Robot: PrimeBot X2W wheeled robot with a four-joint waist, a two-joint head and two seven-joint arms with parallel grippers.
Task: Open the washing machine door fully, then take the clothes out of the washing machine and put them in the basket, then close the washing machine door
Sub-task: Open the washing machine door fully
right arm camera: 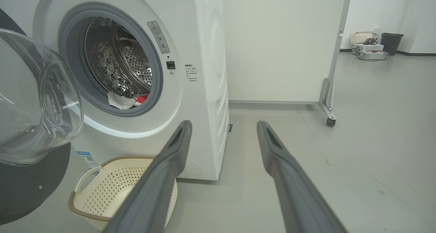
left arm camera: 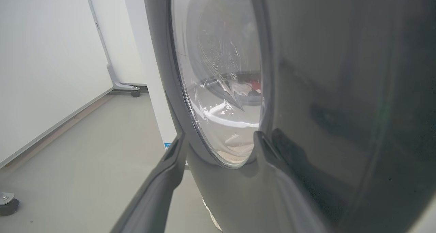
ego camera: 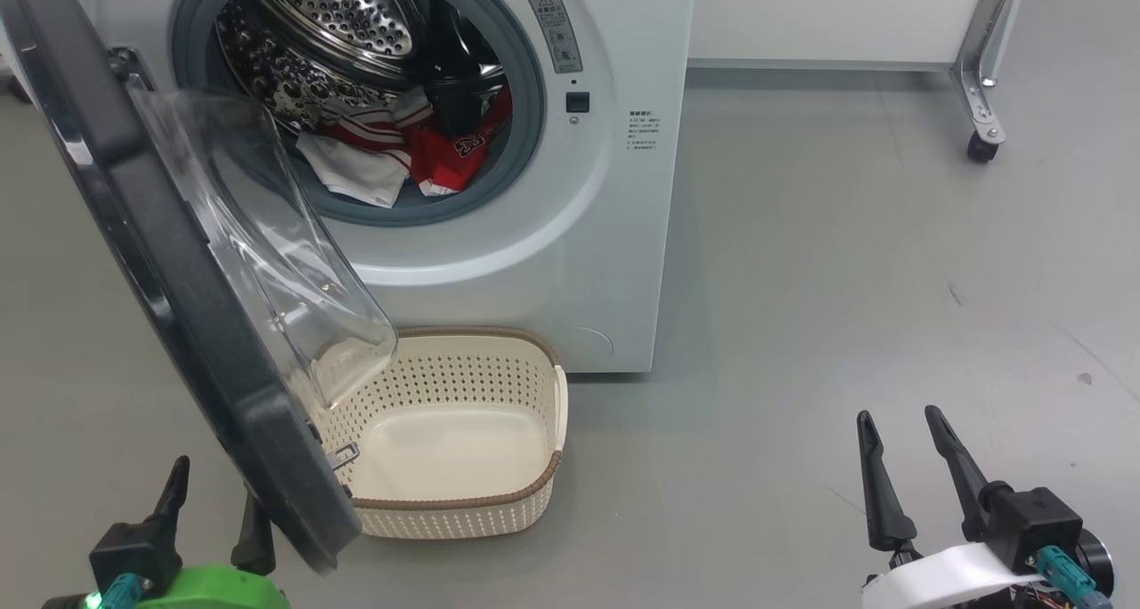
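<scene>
Over basket (ego camera: 463, 504), door (ego camera: 178, 271) overhangs; left pincer (ego camera: 216, 491) (at door rim), right pincer (ego camera: 898, 416) spread.

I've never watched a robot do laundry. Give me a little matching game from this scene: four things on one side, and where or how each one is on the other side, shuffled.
Things:
1. washing machine door
2. clothes
3. basket
4. right gripper

Places or states:
A. on the floor, in front of the washing machine
B. fingers apart, above bare floor
C. swung open
D. lying in the drum

Pairs: 1-C, 2-D, 3-A, 4-B
</scene>
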